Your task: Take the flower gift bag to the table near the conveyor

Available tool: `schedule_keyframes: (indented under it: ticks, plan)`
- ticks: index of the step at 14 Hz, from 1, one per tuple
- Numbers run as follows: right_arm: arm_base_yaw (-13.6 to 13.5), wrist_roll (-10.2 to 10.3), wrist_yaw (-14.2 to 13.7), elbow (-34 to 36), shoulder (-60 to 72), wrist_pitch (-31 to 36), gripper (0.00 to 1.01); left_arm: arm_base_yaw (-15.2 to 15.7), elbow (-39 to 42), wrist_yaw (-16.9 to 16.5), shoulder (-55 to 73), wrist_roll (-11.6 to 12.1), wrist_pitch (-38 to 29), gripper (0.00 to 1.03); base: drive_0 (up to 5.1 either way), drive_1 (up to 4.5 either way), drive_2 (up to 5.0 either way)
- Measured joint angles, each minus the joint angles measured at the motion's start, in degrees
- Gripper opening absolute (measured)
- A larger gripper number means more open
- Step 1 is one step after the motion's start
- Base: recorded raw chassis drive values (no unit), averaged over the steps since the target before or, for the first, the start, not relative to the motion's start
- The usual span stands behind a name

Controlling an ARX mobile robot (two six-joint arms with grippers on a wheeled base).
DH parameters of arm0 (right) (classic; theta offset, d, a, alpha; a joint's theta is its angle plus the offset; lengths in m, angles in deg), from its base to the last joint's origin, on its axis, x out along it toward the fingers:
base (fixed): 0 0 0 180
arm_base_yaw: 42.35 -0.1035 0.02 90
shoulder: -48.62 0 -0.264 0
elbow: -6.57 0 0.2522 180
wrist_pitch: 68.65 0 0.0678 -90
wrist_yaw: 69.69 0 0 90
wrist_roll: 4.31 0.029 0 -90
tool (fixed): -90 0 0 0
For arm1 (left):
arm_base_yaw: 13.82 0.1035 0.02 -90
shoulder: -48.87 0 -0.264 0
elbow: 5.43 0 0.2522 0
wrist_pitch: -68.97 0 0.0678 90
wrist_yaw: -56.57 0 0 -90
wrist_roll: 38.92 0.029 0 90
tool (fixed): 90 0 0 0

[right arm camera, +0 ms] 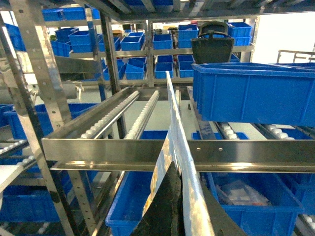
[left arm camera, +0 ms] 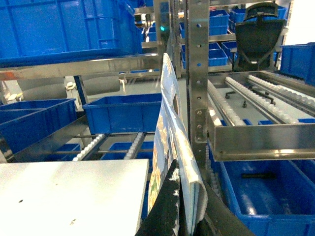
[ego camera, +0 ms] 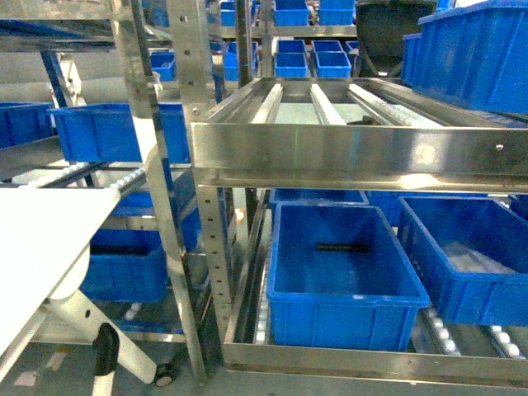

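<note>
both grippers clamped on flat flower gift bag (left arm camera: pixel 170 147), held by conveyor (left arm camera: pixel 246 105), table (left arm camera: pixel 69 196) drop pending

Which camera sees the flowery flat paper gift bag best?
The left wrist view: the flat paper gift bag with flower print stands edge-on, pinched in the left gripper. The right wrist view shows a similar edge, with blurrier print. The head view shows none.

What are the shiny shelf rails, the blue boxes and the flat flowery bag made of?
Conveyor: likely stainless steel; it gleams with reflections.
Blue bin: looks like moulded plastic, glossy, one solid colour.
Flower gift bag: probably coated paper or card; thin, flat, printed, slightly shiny.
</note>
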Motion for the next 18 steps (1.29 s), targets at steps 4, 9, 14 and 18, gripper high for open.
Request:
schedule_keyframes:
  ticks: [4, 9, 14, 18]
  plan:
    - [0.0, 0.0, 0.0, 0.0, 0.0, 0.1, 0.02, 0.0, 0.0, 0.0, -0.1, 0.0, 0.0, 0.02, -4.9, 2.51, 2.5]
    - [0.0, 0.0, 0.0, 0.0, -0.2, 0.1, 0.02, 0.0, 0.0, 0.0, -0.1, 0.0, 0.1, 0.02, -5.0, 2.43, 2.4]
    - [0.0, 0.0, 0.0, 0.0, -0.1, 0.1, 0.02, 0.0, 0.0, 0.0, -0.1, 0.0, 0.1, 0.02, -5.0, 2.49, 2.5]
    - [0.0, 0.0, 0.0, 0.0, 0.0, 0.0, 0.02, 0.0, 0.0, 0.0, 0.0, 0.0, 0.1, 0.02, -5.0, 2.43, 2.4]
